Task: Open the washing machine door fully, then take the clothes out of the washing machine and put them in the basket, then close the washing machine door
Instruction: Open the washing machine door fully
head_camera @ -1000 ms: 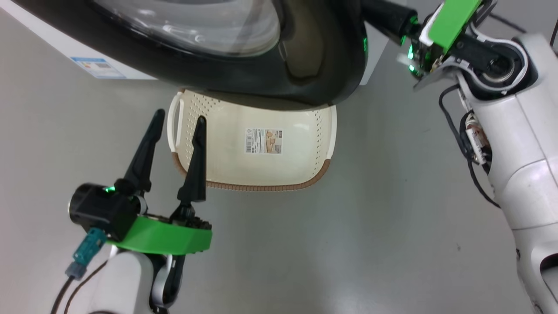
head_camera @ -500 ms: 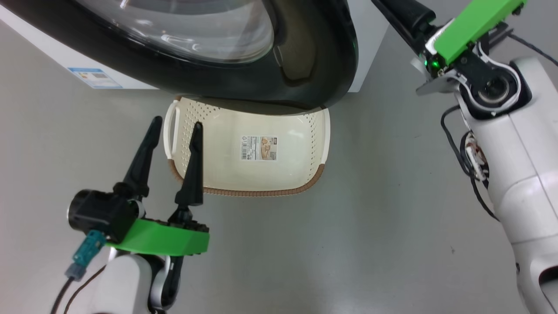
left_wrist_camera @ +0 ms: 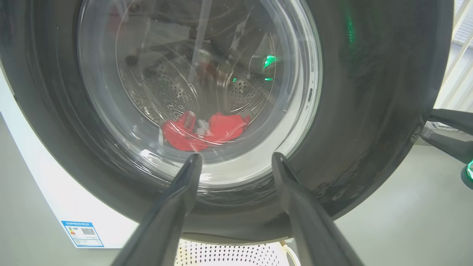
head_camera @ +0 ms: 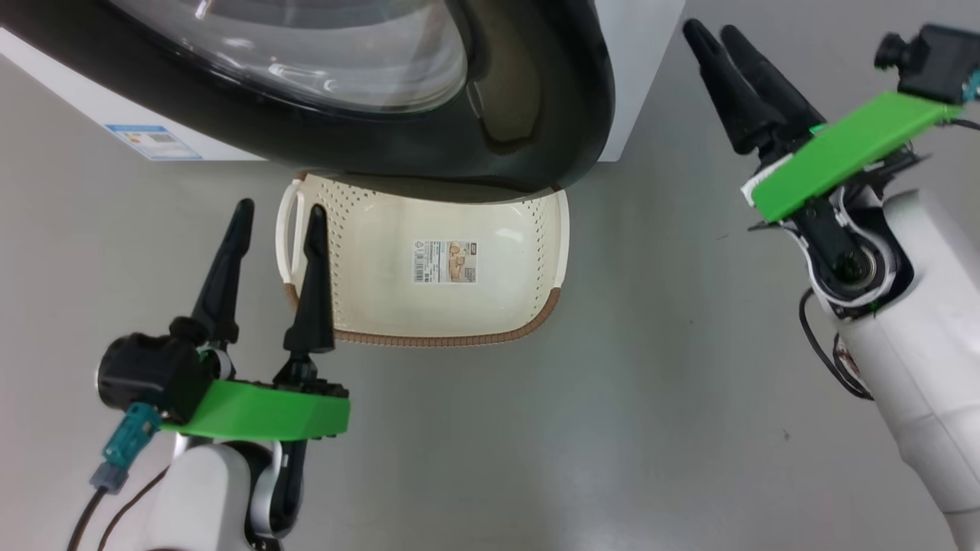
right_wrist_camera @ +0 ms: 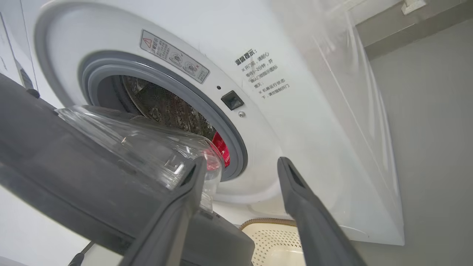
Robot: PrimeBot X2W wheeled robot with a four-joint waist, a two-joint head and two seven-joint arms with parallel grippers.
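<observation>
the left jaws stood released, dark fingers (head_camera: 310,298) spread above the left end of the basket (head_camera: 429,338), placed against it much as a second earlier. the right jaws, which a second before had been up at the right edge of the washing machine door (head_camera: 536,115), were now released, holding nothing and drawn back well clear of it. their fingers (head_camera: 766,76) pointed up the head view over the grey floor (head_camera: 612,428), and the right wrist view showed them apart.

the door, a wide glossy black rim around a bulging clear glass bowl, stood partly open. it hung out from the white washing machine (head_camera: 639,76) and overhung the far side of the basket, which sat on the floor just in front of the machine, its paper sticker (head_camera: 446,262) facing up.

through the glass, the left wrist view showed the clothes (left_wrist_camera: 207,131), bright red with white trim, lying low in the perforated drum (left_wrist_camera: 166,88). the right wrist view caught a sliver of red behind the grey rubber ring (right_wrist_camera: 229,125).
</observation>
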